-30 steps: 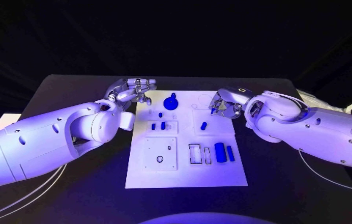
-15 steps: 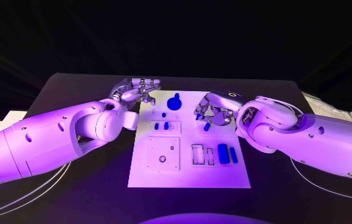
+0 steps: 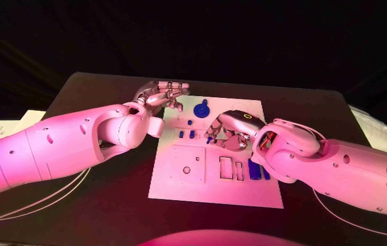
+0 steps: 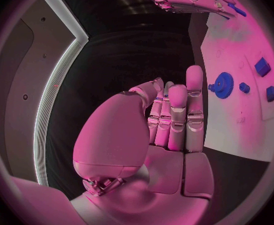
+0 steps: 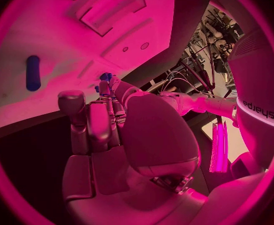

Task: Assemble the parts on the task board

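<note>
The white task board lies in the middle of the black table. My right hand hovers over the board's middle and pinches a small blue part at its fingertips; the part also shows in the head view. My left hand hangs by the board's far left corner, fingers extended side by side, holding nothing. A blue gear sits at the board's far edge. Two small blue pieces stand just left of my right hand.
Two blue oblong pieces lie on the board's right side beside two rectangular slots. A square plate with holes sits on the board's near left. Black table surrounds the board.
The camera has shifted. My right hand has moved from the board's right edge to over its middle, with the small blue part at its fingertips. The left hand has stayed by the far left corner.
</note>
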You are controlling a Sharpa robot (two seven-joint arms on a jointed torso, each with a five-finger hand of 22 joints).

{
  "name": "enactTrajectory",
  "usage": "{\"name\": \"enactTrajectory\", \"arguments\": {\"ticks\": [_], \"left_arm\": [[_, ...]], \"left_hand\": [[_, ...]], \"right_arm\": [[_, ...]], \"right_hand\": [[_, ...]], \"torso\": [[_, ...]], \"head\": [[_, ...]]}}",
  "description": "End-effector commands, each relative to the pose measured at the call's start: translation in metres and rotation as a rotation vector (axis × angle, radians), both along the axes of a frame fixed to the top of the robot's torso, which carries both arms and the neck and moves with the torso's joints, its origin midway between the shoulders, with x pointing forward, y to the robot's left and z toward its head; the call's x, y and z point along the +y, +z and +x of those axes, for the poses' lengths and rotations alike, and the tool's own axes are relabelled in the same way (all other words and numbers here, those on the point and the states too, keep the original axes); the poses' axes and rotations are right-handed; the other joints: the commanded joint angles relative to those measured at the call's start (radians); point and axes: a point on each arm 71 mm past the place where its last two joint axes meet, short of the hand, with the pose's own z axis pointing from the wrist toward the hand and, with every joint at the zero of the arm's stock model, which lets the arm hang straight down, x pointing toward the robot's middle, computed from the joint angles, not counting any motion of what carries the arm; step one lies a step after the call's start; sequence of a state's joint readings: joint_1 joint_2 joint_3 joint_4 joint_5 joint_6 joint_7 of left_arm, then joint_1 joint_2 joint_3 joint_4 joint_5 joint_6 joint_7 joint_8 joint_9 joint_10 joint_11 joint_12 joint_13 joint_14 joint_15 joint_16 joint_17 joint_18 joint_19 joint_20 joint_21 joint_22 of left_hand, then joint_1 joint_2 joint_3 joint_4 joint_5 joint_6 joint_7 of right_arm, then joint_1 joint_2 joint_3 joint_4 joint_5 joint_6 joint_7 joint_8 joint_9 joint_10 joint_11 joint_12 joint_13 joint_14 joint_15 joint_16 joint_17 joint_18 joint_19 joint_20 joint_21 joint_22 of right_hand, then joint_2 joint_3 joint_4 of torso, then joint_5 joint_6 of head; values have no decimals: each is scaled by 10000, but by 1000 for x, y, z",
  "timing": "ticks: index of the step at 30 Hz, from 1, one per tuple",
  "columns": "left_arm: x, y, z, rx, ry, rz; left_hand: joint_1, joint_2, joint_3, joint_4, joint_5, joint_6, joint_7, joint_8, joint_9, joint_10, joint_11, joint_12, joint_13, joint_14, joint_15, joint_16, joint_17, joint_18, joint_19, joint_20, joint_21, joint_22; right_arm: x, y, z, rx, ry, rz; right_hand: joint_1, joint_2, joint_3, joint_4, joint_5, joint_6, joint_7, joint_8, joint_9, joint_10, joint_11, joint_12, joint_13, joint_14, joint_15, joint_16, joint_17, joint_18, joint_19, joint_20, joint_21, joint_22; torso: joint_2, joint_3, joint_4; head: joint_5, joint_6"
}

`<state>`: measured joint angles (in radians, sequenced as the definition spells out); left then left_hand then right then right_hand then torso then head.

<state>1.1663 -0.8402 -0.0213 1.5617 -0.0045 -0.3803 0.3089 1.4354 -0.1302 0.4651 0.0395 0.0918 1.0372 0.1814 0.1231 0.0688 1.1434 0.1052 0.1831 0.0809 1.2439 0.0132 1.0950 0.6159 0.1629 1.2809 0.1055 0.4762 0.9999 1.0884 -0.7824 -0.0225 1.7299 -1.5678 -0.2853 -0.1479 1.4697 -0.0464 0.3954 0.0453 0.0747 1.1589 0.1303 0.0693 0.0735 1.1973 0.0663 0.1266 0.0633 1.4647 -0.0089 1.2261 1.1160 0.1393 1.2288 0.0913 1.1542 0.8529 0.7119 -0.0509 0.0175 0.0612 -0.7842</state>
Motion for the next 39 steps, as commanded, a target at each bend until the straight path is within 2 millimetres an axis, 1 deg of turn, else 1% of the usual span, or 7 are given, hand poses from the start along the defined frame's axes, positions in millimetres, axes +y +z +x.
{"name": "enactTrajectory", "arguments": {"ticks": [1,5,12,18,22,28,39], "left_arm": [[-3,1,-1,-54,-167,-141],[-4,1,-1,-52,-192,-151],[-4,1,-1,-34,-198,-146],[-5,1,-1,-29,-223,-155],[-5,1,-1,-23,-234,-158],[-6,1,-1,-11,-251,-160],[-6,1,-1,5,-270,-162]], "left_hand": [[-27,74,2,-56,-20,-60,-18,41,-1,-67,-29,32,13,-58,5,-31,-8,183,-40,38,-66,-9],[-27,74,2,-56,-20,-60,-18,41,-1,-67,-29,32,13,-58,5,-31,-8,183,-40,38,-66,-9],[-28,74,0,-62,-21,-65,-15,44,-1,-74,-27,38,14,-58,6,-30,-10,183,-38,39,-69,-11],[-28,74,0,-62,-21,-65,-15,44,-1,-74,-27,38,14,-58,6,-30,-10,183,-38,39,-69,-11],[-33,69,-5,-68,-23,-77,-9,45,-2,-88,-22,43,13,-60,9,-30,-14,182,-37,40,-72,-14],[-33,69,-5,-68,-23,-77,-9,45,-2,-88,-22,43,13,-60,9,-30,-14,182,-37,40,-72,-14],[-33,69,-5,-68,-23,-77,-9,45,-2,-88,-22,43,13,-60,9,-30,-14,182,-37,40,-72,-14]], "right_arm": [[6,-6,-3,-54,416,-208],[11,-14,-5,122,561,-305],[16,-22,-10,290,720,-357],[21,-25,-12,317,832,-363],[23,-26,-13,343,906,-389],[24,-30,-13,407,952,-468],[27,-35,-14,489,1100,-629]], "right_hand": [[-73,2,57,15,25,53,40,21,7,-30,35,-64,-4,334,-50,69,8,-21,71,-16,47,12],[-84,4,75,9,26,43,47,16,5,-38,41,-71,-4,336,-47,76,15,-24,75,-17,54,20],[-108,1,83,11,25,37,55,14,4,-43,48,-76,-4,338,-42,83,21,-26,78,-16,60,29],[-110,1,87,9,28,35,55,13,4,-45,49,-78,-4,341,-41,94,36,-27,78,-16,61,29],[-111,1,88,8,28,35,55,13,4,-45,49,-78,-4,341,-41,97,39,-27,78,-16,61,29],[-120,-4,100,0,36,24,60,8,2,-54,53,-85,-4,344,-38,107,50,-29,84,-15,69,40],[-130,-7,109,-5,40,17,63,6,1,-61,56,-90,-4,345,-36,113,55,-28,81,-14,67,35]], "torso": [[11,17,-16],[2,11,5],[13,33,-29],[-1,19,-12],[3,24,-8],[5,10,-18],[-3,16,-9]], "head": [[169,-54],[245,-119],[388,-136],[340,-154],[325,-174],[307,-136],[300,-196]]}}
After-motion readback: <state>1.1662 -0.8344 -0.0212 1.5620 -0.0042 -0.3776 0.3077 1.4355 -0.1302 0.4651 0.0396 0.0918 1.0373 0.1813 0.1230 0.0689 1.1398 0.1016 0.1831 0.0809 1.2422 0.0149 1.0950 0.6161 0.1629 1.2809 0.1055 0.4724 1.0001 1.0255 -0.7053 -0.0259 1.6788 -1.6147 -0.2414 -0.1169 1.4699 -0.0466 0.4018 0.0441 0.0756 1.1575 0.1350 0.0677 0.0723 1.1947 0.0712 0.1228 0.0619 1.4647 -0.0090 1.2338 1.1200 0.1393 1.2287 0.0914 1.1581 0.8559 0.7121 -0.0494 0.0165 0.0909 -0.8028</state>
